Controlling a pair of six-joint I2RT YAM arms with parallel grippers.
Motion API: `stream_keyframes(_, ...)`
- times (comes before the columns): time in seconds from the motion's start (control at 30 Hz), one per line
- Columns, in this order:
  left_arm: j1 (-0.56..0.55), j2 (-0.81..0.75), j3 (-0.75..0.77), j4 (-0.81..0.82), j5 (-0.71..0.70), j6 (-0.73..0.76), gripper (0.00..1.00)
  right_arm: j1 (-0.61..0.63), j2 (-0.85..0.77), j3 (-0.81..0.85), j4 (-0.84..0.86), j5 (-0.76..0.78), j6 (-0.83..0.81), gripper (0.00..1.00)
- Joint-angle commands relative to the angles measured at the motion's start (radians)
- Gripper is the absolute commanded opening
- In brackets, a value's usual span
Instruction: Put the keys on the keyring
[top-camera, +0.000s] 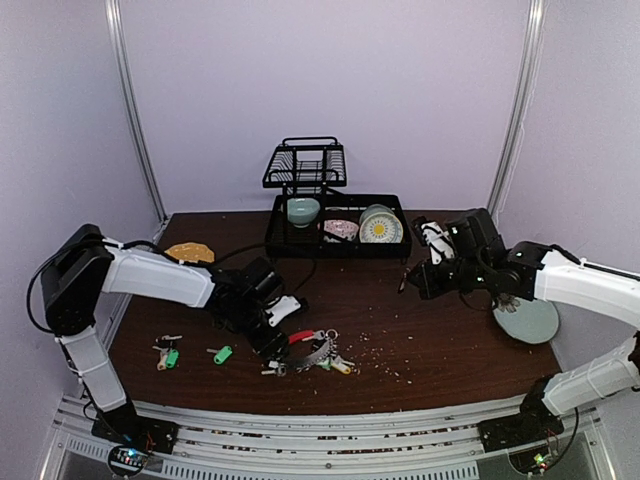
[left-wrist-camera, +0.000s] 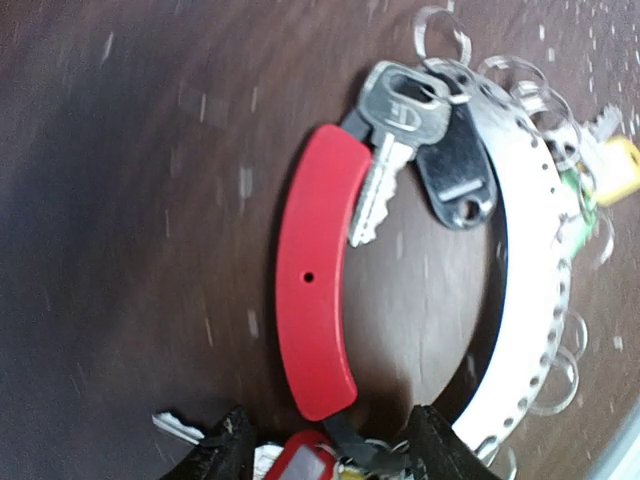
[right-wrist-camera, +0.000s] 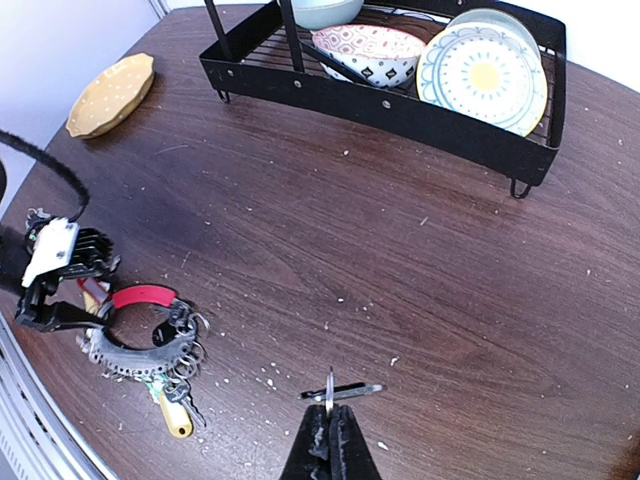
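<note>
Right jaws tight on silver key (right-wrist-camera: 341, 391)

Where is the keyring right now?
In the top view the keyring lies left of centre near the table's front edge, at the left pincer, right of a green-tagged key.

The keyring (left-wrist-camera: 315, 270) is blurred, one end cut off at the left wrist view's edge. The thin metal piece (right-wrist-camera: 355, 389) in the right gripper (right-wrist-camera: 330, 410) is too small to identify.
</note>
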Motion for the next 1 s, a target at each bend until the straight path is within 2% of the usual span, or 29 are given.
stream_keyframes(0.0, 0.001, -0.150, -0.129, -0.109, -0.006, -0.220, 0.55, -0.001, 0.003, -0.003, 0.032, -0.046, 0.024, 0.00)
stream_keyframes(0.07, -0.007, -0.304, -0.127, -0.079, -0.087, -0.221, 0.57, 0.000, 0.016, 0.009, 0.029, -0.064, 0.028, 0.00)
stream_keyframes(0.13, -0.032, -0.435, -0.148, 0.000, -0.097, -0.172, 0.57, 0.002, 0.021, 0.015, 0.028, -0.077, 0.027, 0.00)
stream_keyframes(0.2, -0.116, -0.512, -0.167, 0.066, -0.081, -0.109, 0.48, 0.004, 0.019, 0.015, 0.033, -0.081, 0.028, 0.00)
stream_keyframes(0.23, -0.206, -0.523, -0.173, 0.082, -0.103, -0.092, 0.41, 0.004, 0.018, 0.013, 0.035, -0.082, 0.029, 0.00)
stream_keyframes(0.27, -0.267, -0.518, -0.176, 0.085, -0.137, -0.094, 0.34, 0.006, 0.016, 0.011, 0.038, -0.084, 0.030, 0.00)
stream_keyframes(0.37, -0.362, -0.461, -0.183, 0.065, -0.257, -0.207, 0.27, 0.006, 0.011, -0.001, 0.048, -0.091, 0.032, 0.00)
stream_keyframes(0.53, -0.483, -0.345, -0.142, 0.115, -0.248, -0.257, 0.33, 0.008, 0.013, -0.014, 0.063, -0.106, 0.024, 0.00)
stream_keyframes(0.63, -0.490, -0.242, -0.130, 0.120, -0.169, -0.305, 0.32, 0.007, -0.003, -0.037, 0.070, -0.107, 0.023, 0.00)
stream_keyframes(0.7, -0.486, -0.192, -0.132, 0.088, -0.186, -0.370, 0.29, 0.007, -0.022, -0.058, 0.073, -0.100, 0.022, 0.00)
stream_keyframes(0.97, -0.484, -0.129, -0.107, -0.007, -0.338, -0.459, 0.31, 0.007, -0.064, -0.098, 0.097, -0.087, 0.015, 0.00)
